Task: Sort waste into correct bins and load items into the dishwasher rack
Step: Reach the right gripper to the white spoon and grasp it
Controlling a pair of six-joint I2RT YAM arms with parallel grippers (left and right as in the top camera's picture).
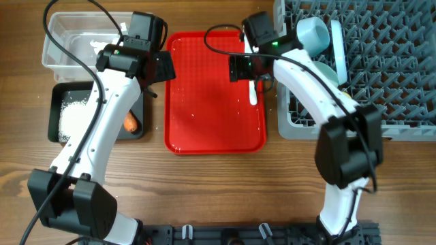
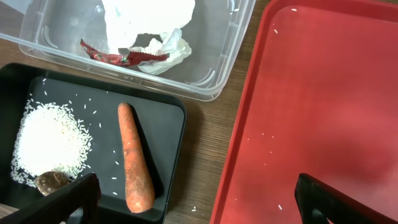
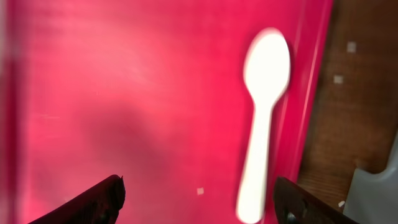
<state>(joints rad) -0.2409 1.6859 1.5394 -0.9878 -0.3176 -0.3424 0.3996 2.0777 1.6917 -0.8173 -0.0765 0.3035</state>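
A white spoon (image 1: 253, 92) lies at the right edge of the red tray (image 1: 204, 109). My right gripper (image 3: 199, 199) is open above it, with the spoon (image 3: 261, 124) nearer its right finger. My left gripper (image 2: 199, 202) is open and empty over the gap between the black tray (image 2: 168, 112) and the red tray. The black tray holds a carrot (image 2: 134, 158), rice (image 2: 46, 143) and a brown lump (image 2: 51, 180). The clear tub (image 2: 211, 68) holds a white napkin (image 2: 149, 25) and a red wrapper (image 2: 118, 57). The grey rack (image 1: 381, 61) holds a light-blue bowl (image 1: 315, 34) and plate (image 1: 337, 47).
Stray rice grains lie on the red tray and on the wood between the trays. The rack's left wall stands close to the red tray's right rim. My right arm crosses over the rack's left part and hides some of it.
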